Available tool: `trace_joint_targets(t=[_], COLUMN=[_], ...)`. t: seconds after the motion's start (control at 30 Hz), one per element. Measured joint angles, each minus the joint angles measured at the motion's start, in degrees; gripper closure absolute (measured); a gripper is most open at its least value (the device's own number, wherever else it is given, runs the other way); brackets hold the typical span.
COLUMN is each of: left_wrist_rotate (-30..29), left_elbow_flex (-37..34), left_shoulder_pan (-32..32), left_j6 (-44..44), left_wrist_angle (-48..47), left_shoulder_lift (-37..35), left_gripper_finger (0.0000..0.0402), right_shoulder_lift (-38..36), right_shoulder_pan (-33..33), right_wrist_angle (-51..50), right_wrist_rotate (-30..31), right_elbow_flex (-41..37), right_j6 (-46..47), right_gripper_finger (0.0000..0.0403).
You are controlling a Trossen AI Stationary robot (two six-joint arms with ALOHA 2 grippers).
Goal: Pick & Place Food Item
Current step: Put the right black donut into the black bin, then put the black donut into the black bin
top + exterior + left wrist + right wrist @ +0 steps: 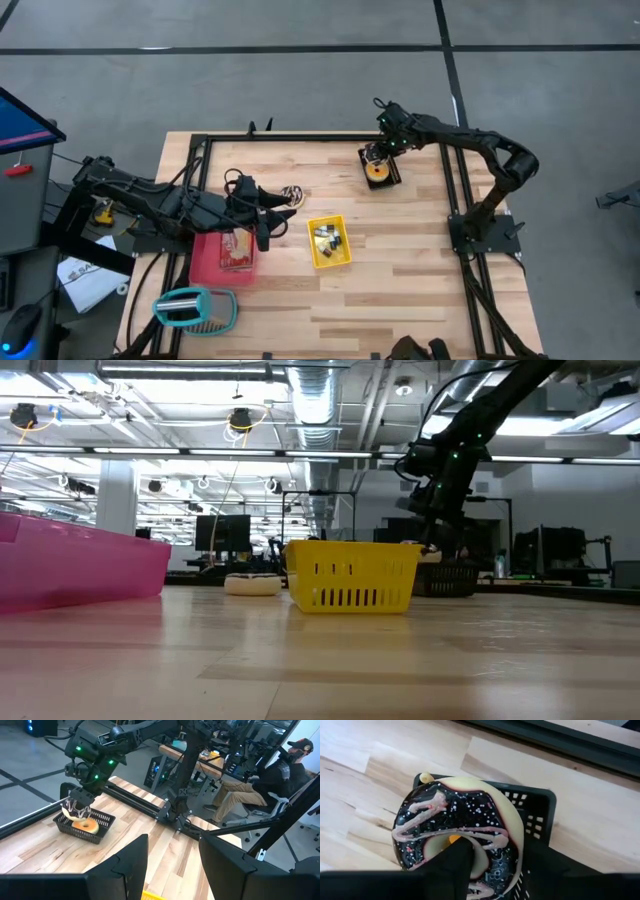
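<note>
Right gripper (380, 158) hangs just over the black basket (82, 826), one finger through the chocolate doughnut (457, 827), jaws partly spread; drop looks nearly done, release unconfirmed

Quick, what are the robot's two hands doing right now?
Left gripper: open, empty, above the table.
Right gripper: over the black basket, a finger through the chocolate donut; whether it grips cannot be told.
</note>
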Motion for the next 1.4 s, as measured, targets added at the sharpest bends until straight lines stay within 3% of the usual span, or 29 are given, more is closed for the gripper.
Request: trace_joint_targets(t=[0.53,0.93,1.1,1.23,1.4], left_wrist_rotate=[0.02,0.04,-0.07,-1.21,0.29], left_elbow_flex=[0.0,0.0,0.0,0.0,0.0], left_shoulder_pan=[0.0,0.0,0.0,0.04,2.56], left_j6=[0.07,-0.02,0.36,0.19,-7.91], left_wrist_angle=[0.02,0.02,-0.38,-5.95,-21.92], left_shoulder_lift=[0.0,0.0,0.0,0.0,0.43], left_gripper_finger=[0.0229,0.0229,0.0229,0.0229,0.0229], right_shoulder_lift=[0.0,0.02,-0.23,-2.16,-6.22], right_shoulder_pan=[0.85,0.48,2.49,6.73,13.82], right_wrist_angle=[0.08,-5.0,-6.04,-6.27,-7.18], right_wrist_rotate=[-0.91,1.12,-1.33,-3.14,-3.72], right_elbow_flex=[0.33,7.05,10.88,12.89,12.94], right_j6=[0.3,-2.93,-2.14,-0.52,2.78], right_gripper_finger=[0.0214,0.0213,0.0213,0.0213,0.0213])
